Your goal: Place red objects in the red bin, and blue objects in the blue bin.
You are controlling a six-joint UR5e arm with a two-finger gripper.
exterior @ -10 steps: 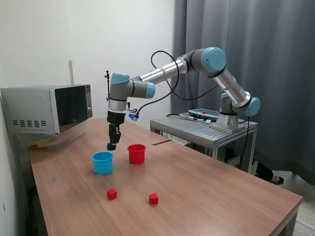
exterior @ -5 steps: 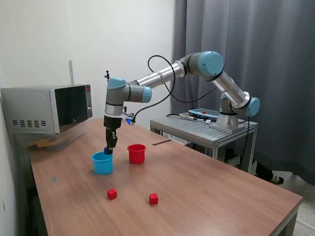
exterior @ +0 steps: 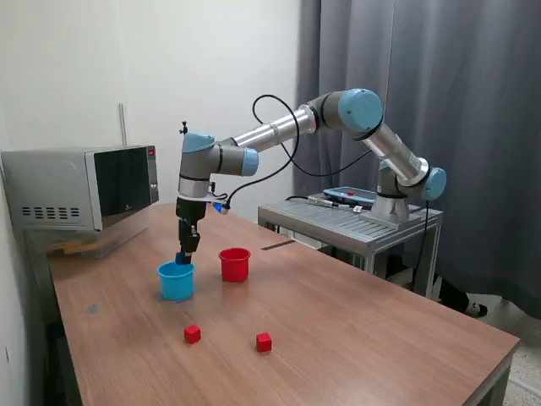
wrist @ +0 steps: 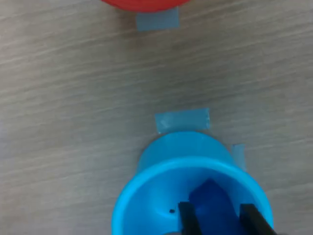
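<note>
The gripper (exterior: 183,256) hung directly above the blue cup (wrist: 190,196), fingers (wrist: 188,223) clamped on a blue cube (wrist: 209,203), positioned for release. Two red cubes (exterior: 193,334) lay nearer the exterior camera.

1. Moved from between the two cups toward the exterior view's left: gripper (exterior: 183,256), now directly over the blue cup (exterior: 176,282).
2. Lowered to just above the cup's rim.
3. Now seen inside the cup in the wrist view: dark blue cube (wrist: 209,203).
</note>
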